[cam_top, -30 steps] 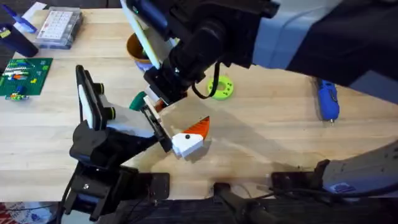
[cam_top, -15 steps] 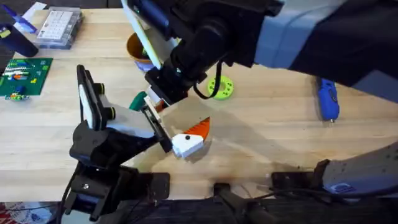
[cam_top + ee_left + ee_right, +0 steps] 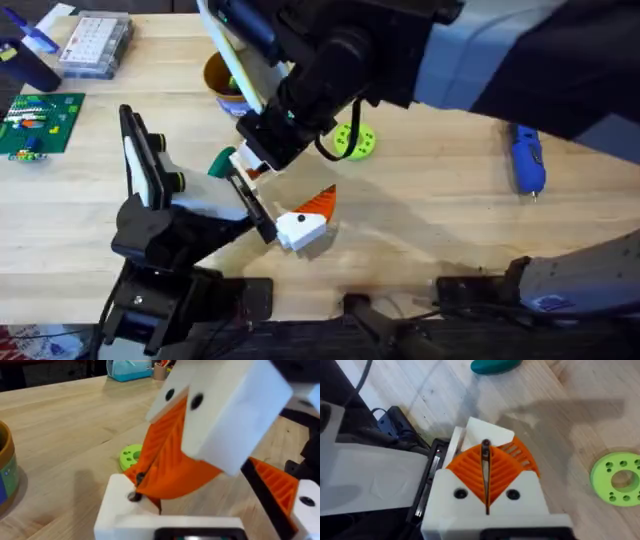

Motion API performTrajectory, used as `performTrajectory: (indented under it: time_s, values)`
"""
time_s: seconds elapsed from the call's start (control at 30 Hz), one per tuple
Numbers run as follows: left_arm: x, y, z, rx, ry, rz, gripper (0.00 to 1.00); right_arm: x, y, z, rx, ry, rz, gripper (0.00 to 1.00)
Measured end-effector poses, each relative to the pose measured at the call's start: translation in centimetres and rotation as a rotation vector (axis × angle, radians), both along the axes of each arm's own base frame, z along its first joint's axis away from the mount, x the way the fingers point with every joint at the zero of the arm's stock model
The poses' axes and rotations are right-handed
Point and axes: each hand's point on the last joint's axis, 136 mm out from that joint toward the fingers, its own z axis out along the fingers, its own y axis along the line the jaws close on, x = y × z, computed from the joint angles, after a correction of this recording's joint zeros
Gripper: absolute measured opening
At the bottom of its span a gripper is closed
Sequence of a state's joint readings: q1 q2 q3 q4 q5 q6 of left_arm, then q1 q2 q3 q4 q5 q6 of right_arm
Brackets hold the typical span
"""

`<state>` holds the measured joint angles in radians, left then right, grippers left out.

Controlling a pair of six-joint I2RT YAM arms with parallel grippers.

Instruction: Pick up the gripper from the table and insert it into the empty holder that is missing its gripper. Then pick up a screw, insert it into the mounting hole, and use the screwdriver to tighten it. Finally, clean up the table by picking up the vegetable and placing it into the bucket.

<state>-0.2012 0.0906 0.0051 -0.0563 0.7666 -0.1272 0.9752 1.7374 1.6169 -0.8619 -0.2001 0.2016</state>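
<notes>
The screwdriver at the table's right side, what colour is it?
Blue; the screwdriver shows best in the overhead view.

tabletop (image 3: 440, 190): pale planked wood, visible grain, matt | gripper (image 3: 303, 222): smooth white plastic, ribbed orange tip | holder (image 3: 160, 215): matt black plastic | screwdriver (image 3: 527, 160): glossy blue plastic | ring (image 3: 355, 140) beside holder: matt lime plastic

1. The work surface is a light wooden table (image 3: 450, 200) of jointed planks with visible grain, evenly lit, with soft shadows on the wood.
2. At its far left edge lie a clear plastic parts box (image 3: 95, 45) and a green circuit board (image 3: 35, 122).
3. In the left wrist view, a light blue pouch (image 3: 129, 369) sits at the table's far end against a dark background.
4. A red-patterned strip of floor (image 3: 35, 338) shows below the near left edge.
</notes>
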Motion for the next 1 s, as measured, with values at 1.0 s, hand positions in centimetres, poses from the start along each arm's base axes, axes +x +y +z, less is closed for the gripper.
performTrajectory:
  time_s: [1.0]
  values:
    - [0.01,0.00,0.00,0.000,0.000,0.000,0.988,0.08,0.01,-0.03,0.001,0.000,-0.002,0.009]
